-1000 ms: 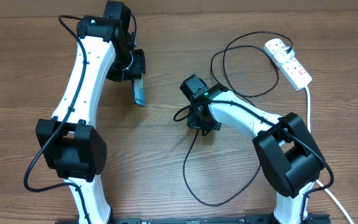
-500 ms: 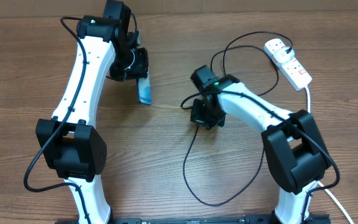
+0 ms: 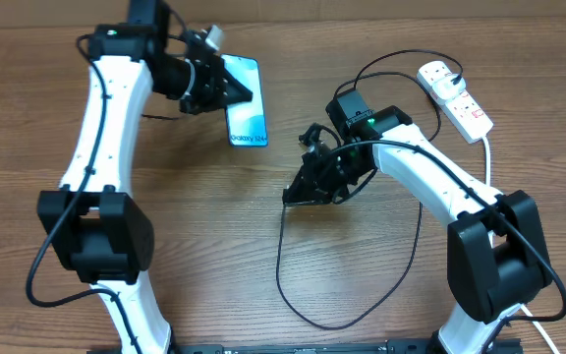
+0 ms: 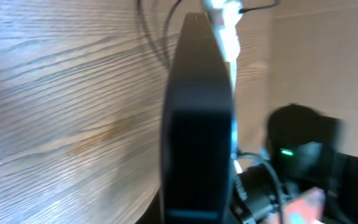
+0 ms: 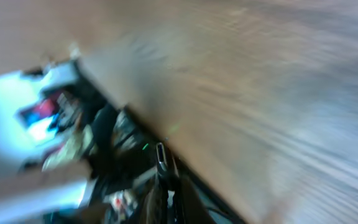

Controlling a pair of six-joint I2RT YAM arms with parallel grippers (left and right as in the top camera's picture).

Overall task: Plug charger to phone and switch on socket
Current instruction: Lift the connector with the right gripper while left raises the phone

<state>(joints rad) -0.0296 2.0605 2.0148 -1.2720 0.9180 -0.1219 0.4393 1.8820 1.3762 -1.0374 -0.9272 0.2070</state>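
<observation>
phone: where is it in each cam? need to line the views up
Overhead: the phone is upper centre-left, screen facing the camera, held by the left gripper.
Left wrist: the phone is seen edge-on, a dark slab at centre.
Right wrist: too blurred to tell.
Shared landmark: the green light on the right arm, at lower right in the left wrist view.

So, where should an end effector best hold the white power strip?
Across its narrow width, near the middle of the power strip, coming from above. It lies flat and slanted, with a plug in the far end and the thick cord leaving the near end.
</observation>
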